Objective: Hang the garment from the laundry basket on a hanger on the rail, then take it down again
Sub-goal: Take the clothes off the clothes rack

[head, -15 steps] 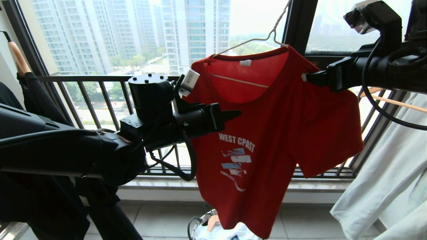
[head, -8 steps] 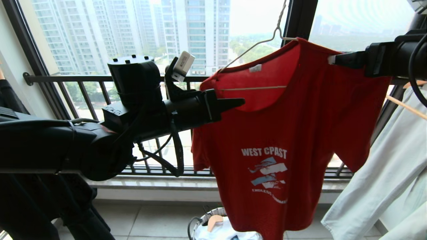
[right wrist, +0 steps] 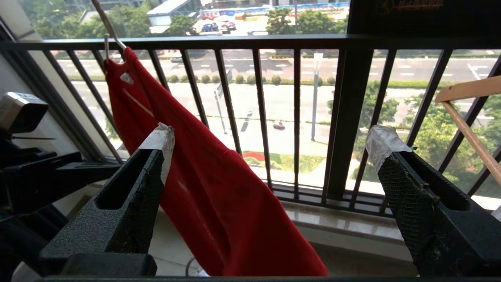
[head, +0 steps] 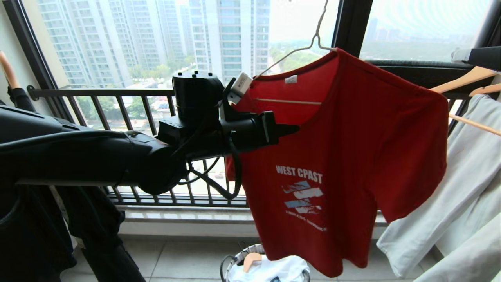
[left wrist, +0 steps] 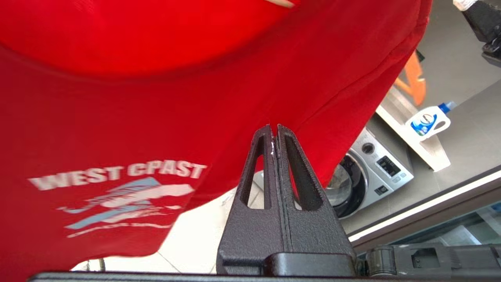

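We see the garment point(head: 344, 156), a red short-sleeved T-shirt, hanging in front of the window on the hanger point(head: 309, 43), a thin white wire one whose long neck runs up out of the head view; the rail itself does not show. White lettering on the chest reads "WEST CPAST" in both the head and left wrist views, above a blue-and-white graphic with a line of smaller writing that we cannot read. A small white neck label point(head: 291, 79) sits inside the collar, its print too small to make out.

Our left arm reaches across from the left, and the left gripper point(head: 291, 130) has its fingers pressed together, tips at the shirt's fabric near the edge of the neckline; whether a fold of cloth is pinched between them we cannot tell from either view.

The right gripper point(right wrist: 270, 145) stands with its taped fingertips spread wide and nothing between them. Through the gap we see the dark balcony railing point(right wrist: 297, 117) and the street; the shirt hangs just beside one finger.

To the right hang pale trousers point(head: 450, 188) on light wooden hangers point(head: 465, 80). In the left wrist view a washing machine point(left wrist: 372, 172) shows, and a white detergent bottle point(left wrist: 428, 121) with a blue cap and a blue round logo we cannot read.

Lowest in the head view, the laundry basket point(head: 238, 254) stands on the floor under the shirt's hem, with white cloth inside.
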